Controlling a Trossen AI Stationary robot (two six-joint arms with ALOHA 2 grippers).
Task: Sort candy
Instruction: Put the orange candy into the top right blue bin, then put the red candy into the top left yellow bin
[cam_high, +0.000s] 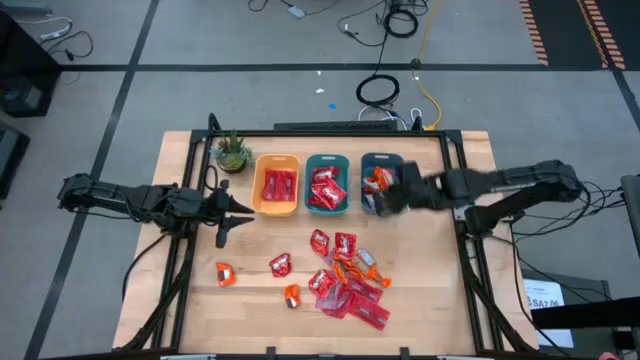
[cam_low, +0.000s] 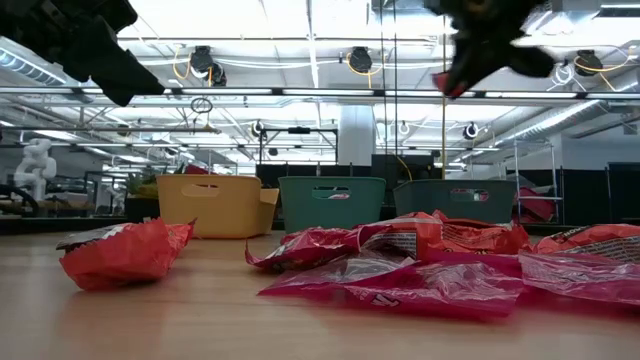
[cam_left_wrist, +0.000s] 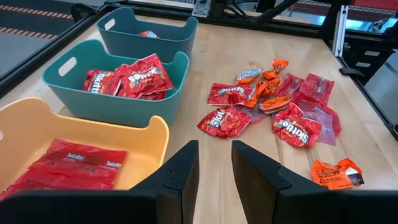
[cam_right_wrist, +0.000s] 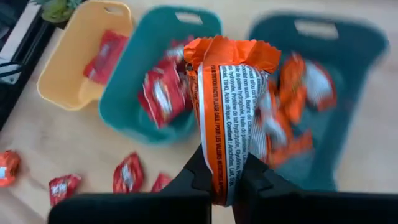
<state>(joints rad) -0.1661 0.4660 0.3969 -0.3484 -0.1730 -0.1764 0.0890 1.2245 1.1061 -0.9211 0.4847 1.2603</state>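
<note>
**Orange candy held over the far-right bin**

The orange candy (cam_right_wrist: 227, 118) is pinched by its lower edge in the right pincer (cam_right_wrist: 221, 180), whose fingers are closed tight on the wrapper. The packet's long axis runs straight out from the fingertips, so the sweet sits dead ahead of the pincer rather than to either side. Beneath and just beyond it lies the right teal bin (cam_right_wrist: 367, 43), which already holds other orange pieces; the middle teal bin (cam_right_wrist: 134, 127) with red packets and the yellow bin (cam_right_wrist: 68, 68) lie off to the side. From above, the right pincer (cam_high: 392, 192) hangs over that right bin (cam_high: 380, 160), so the drop looks to depend only on the candy being within the bin's rim, which it appears to be.

On the surface (cam_high: 250, 300), the loose pile (cam_high: 345, 280) of unsorted sweets lies nearer the front, well apart from the bins.

The left pincer (cam_high: 222, 238) waits near the yellow bin, empty, its fingers (cam_left_wrist: 180, 180) narrowly parted. The right arm is plainly the one placed for this release.
</note>
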